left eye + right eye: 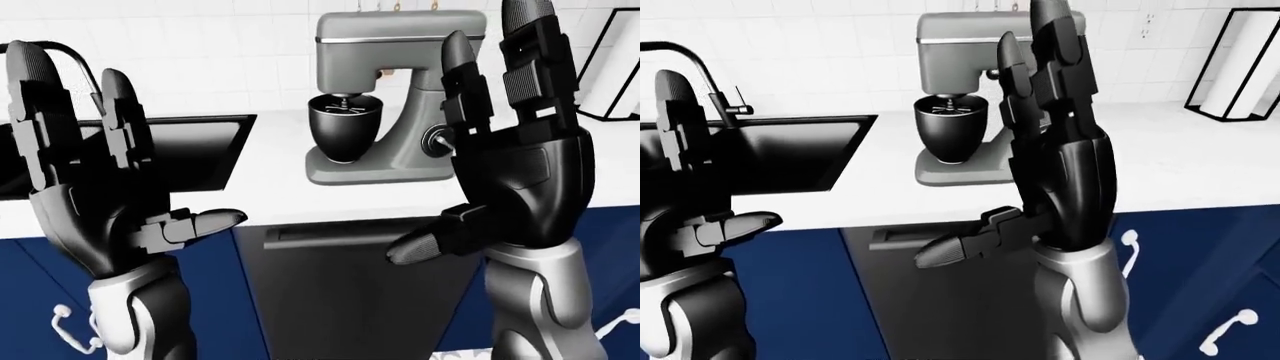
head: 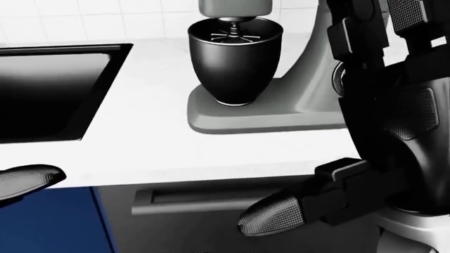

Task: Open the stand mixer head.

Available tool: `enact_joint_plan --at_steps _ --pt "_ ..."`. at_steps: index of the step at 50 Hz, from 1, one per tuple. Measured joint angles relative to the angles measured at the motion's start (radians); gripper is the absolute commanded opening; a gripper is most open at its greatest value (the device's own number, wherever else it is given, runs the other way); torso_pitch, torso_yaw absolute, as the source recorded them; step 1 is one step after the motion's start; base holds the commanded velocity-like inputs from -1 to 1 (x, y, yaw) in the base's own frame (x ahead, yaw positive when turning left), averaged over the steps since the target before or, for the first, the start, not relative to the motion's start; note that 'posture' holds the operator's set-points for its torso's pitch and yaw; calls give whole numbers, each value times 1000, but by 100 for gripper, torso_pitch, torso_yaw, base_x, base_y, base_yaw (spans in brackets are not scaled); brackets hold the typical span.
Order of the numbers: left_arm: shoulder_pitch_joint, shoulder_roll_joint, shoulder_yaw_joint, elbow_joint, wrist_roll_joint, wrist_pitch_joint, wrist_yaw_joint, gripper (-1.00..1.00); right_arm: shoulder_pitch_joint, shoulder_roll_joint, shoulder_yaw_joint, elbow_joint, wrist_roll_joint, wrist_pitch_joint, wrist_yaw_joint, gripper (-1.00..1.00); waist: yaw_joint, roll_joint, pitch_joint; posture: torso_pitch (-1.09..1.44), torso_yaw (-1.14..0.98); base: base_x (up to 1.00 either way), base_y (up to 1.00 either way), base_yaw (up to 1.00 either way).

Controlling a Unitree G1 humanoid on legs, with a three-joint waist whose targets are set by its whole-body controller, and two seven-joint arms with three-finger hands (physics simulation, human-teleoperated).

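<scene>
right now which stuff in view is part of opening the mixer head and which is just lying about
For the job:
- stand mixer head, down over the bowl
- mixer bowl on the mixer base
- right hand, open, raised
- left hand, open, raised

Lying about:
- sink with its faucet
- paper towel holder
- dishwasher handle
- blue cabinets
</scene>
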Motion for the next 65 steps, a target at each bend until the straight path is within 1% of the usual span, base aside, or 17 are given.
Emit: enact_joint_plan --at_steps 7,12,15,24,29,34,40,46,51,58,65 --pt "1 -1 -4 2 6 -1 1 98 13 -30 -53 5 24 2 -19 100 4 -2 -1 -30 0 0 0 0" --pt "2 -2 -5 0 9 1 3 98 51 -52 -98 4 37 -4 -14 100 4 -5 -6 -30 0 0 0 0" --pt "-2 -2 -6 1 10 2 3 98 86 -59 -115 -5 43 -9 -2 100 4 -7 -10 -30 0 0 0 0" --pt "-3 -4 -8 17 8 -13 1 98 159 -61 -163 -3 51 -21 41 100 1 -10 -23 -30 0 0 0 0" --pt "4 -4 -10 3 10 -6 2 98 170 -61 -181 32 48 -44 50 100 0 -10 -27 -30 0 0 0 0" --pt "-1 -4 -8 6 12 -3 2 98 211 -59 -197 39 43 -64 68 100 -1 -11 -29 -30 0 0 0 0" --pt "1 -4 -8 13 12 -2 3 98 271 -50 -239 25 39 -82 106 100 -4 -13 -31 -30 0 0 0 0" --pt "0 -7 -14 17 17 -6 1 98 298 -47 -272 25 35 -90 134 100 -6 -13 -31 -30 0 0 0 0" --pt "4 -10 -18 23 22 -11 -1 98 328 -42 -317 24 32 -93 157 100 -6 -15 -31 -30 0 0 0 0" --pt "3 -9 -15 27 22 -14 -1 98 327 -54 -319 60 -14 -84 199 100 -7 -15 -29 -30 0 0 0 0" --pt "5 -7 -9 36 24 -21 -2 98 306 -76 -337 99 -67 -56 238 100 -4 -18 -27 -30 0 0 0 0"
